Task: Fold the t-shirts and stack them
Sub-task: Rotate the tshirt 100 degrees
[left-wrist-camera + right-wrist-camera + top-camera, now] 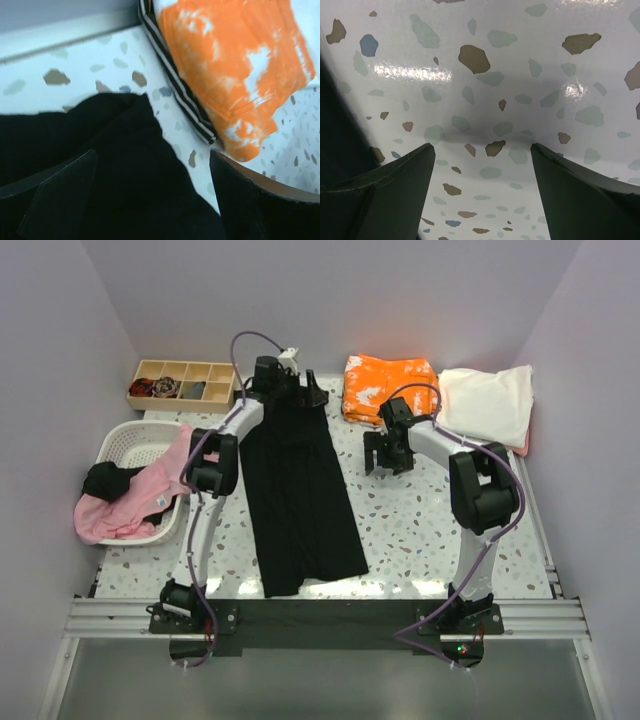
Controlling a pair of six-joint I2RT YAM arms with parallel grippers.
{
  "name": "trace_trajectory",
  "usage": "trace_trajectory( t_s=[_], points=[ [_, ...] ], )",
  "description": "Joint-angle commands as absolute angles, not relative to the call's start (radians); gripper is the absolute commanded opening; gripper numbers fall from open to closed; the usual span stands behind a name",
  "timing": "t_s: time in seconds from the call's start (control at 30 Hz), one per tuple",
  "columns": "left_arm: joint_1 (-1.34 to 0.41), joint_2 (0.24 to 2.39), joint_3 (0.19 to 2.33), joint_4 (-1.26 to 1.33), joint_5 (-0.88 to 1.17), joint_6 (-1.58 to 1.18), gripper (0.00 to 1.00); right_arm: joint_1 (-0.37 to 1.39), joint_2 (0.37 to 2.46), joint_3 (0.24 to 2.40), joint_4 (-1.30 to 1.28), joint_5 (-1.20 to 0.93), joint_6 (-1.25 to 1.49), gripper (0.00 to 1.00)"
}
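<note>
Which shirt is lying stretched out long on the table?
The black shirt, laid out flat in the middle. The orange shirt and cream shirt sit folded at the back, and the pink shirt hangs over the basket.

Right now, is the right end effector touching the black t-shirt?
Apart. The top view shows bare speckled table between the right end effector and the black t-shirt; its wrist view shows open jaws over table only.
</note>
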State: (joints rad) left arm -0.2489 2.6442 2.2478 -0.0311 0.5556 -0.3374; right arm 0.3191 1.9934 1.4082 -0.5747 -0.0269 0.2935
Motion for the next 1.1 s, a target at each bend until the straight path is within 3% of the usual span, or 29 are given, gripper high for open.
trace_trajectory(
  t_s=[0.0, 0.53, 0.77, 0.9, 0.97, 1.07],
  points=[
    [-0.247, 2.689, 2.284, -0.041, 0.604, -0.370, 0.99, 0.321, 2.010, 1.442, -0.572, -0.052, 0.285, 0.82],
    [-0.250, 2.746, 2.313, 0.155, 0.311, -0.417, 1.00, 0.325, 1.913, 1.355, -0.499, -0.173, 0.262, 0.82],
    [-0.291, 2.528, 2.134, 0.304, 0.362, -0.436, 1.00, 0.327, 1.796, 1.273, -0.457, -0.279, 0.241, 0.83],
    [-0.348, 2.395, 2.094, 0.185, 0.353, -0.414, 1.00, 0.327, 1.738, 1.247, -0.500, -0.317, 0.215, 0.84],
    [-0.394, 2.252, 2.001, 0.134, 0.292, -0.378, 1.00, 0.327, 1.712, 1.226, -0.543, -0.353, 0.210, 0.83],
    [-0.446, 1.996, 1.670, 0.117, 0.108, -0.357, 0.99, 0.328, 1.648, 1.143, -0.566, -0.399, 0.218, 0.83]
  ],
)
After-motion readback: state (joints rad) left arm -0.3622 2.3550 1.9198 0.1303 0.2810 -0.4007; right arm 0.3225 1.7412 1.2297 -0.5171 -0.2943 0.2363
